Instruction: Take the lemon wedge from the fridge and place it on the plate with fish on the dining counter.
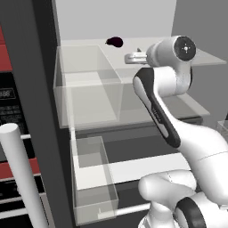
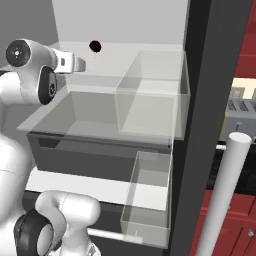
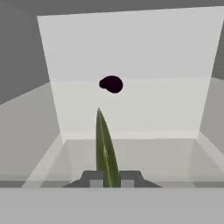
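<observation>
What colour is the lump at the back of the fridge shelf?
Very dark, near black with a purplish tinge; the small lump shows best in the hand view.

Red cabinetry (image 2: 245, 45) stands beside the open white compartment, behind its dark frame. On that red side there is a black panel (image 1: 10, 104) with faint markings, possibly an oven display. A grey appliance (image 2: 240, 116) sits among the red cabinets, with 1 pale round bar (image 2: 225, 195) in front. Light is even and soft.
</observation>
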Tool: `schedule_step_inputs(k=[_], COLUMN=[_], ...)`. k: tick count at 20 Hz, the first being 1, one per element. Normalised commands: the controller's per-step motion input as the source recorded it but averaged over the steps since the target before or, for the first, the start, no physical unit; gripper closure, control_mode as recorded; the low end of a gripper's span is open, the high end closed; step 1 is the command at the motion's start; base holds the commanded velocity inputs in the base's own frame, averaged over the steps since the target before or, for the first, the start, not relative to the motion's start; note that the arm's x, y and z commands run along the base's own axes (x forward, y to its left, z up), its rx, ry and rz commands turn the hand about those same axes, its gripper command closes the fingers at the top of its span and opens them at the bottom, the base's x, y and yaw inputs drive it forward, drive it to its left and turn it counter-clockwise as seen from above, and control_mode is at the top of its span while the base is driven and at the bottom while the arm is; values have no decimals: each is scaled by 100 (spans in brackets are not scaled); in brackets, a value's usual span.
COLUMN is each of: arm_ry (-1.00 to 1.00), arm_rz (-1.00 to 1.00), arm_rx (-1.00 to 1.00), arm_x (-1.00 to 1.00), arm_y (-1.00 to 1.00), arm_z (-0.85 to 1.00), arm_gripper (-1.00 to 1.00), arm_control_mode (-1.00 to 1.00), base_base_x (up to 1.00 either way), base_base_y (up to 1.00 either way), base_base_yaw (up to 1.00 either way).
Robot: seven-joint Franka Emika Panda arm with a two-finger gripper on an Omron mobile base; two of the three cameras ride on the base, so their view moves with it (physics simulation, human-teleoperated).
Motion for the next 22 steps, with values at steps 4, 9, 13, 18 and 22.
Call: schedule_step_inputs(k=[4,9,13,18,22], arm_ry=[-2,0,0,0,0], arm_rz=[-4,-11,-11,0,0], arm_rx=[11,9,0,0,0], arm_x=[-100,-100,-100,0,0], arm_y=[-13,-15,-6,0,0], arm_z=[-17,-1,-8,0,0], arm_gripper=[100,100,100,100,100], arm_control_mode=[-100,-100,-100,100,100], base_base_x=[0,0,0,-100,-100], base_base_y=[0,0,0,-15,-23], base_base_yaw=[0,0,0,34,65])
